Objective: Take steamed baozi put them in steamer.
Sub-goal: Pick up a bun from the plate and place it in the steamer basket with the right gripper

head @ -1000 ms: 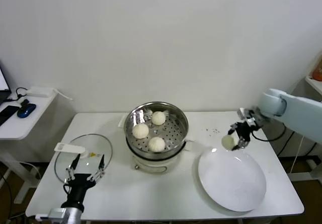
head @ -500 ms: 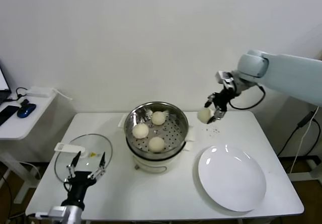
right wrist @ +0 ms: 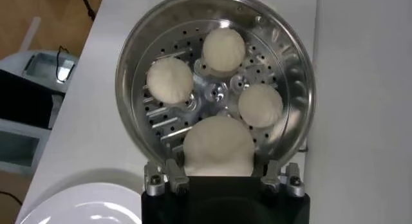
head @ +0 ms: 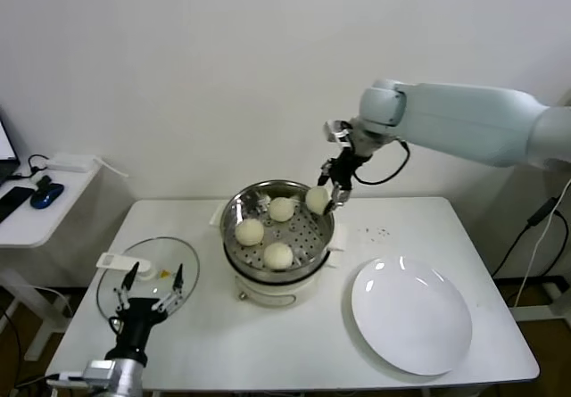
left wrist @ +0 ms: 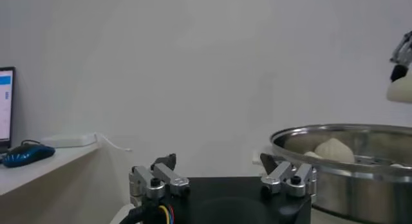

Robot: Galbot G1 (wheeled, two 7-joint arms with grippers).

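Observation:
The steel steamer point(head: 319, 238) stands mid-table on its white pot base and holds three off-white baozi: one at the back point(head: 282, 209), one at the left point(head: 250, 232), one at the front point(head: 278, 255). My right gripper point(head: 323, 197) is shut on a fourth baozi point(head: 317, 201) and holds it above the steamer's back right rim. In the right wrist view that baozi point(right wrist: 218, 147) sits between the fingers over the basket point(right wrist: 135, 58). My left gripper point(head: 152, 287) is open and empty, well above the glass lid at the front left.
A flat glass lid point(head: 111, 283) lies at the table's front left. A large white plate point(head: 412, 318) lies empty at the front right. A few dark crumbs point(head: 378, 231) lie behind the plate. A side desk point(head: 36, 214) stands at the left.
My right arm has lifted the baozi from over the plate and carried it left, up to the steamer's back right rim. The left arm has stayed put.

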